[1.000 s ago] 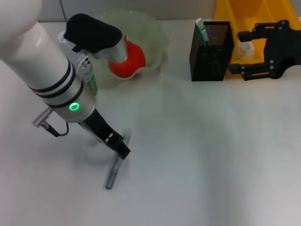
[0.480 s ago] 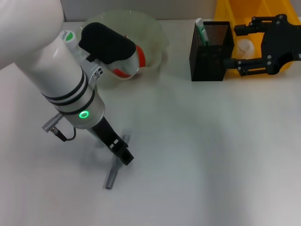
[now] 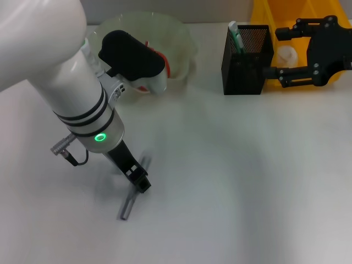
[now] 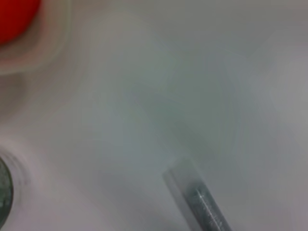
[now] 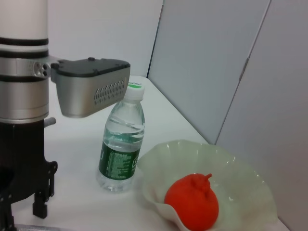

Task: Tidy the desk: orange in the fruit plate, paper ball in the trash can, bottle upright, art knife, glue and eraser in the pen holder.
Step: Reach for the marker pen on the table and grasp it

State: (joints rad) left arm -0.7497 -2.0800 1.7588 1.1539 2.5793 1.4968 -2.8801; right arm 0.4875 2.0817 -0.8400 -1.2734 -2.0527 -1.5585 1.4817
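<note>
The left pincer [image 3: 138,180] hovered over the knife [image 3: 132,193], which lay flat on the counter [image 3: 231,181]; its fingers were spread wide. That thin, stiff, slick metal handle looked best pinched mid-length. The right pincer [image 3: 286,52] stood apart by the trash can [image 3: 269,11].

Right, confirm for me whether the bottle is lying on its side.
No: in the right wrist view the bottle stands upright on the desk, cap on top, beside the fruit plate holding the orange.
</note>
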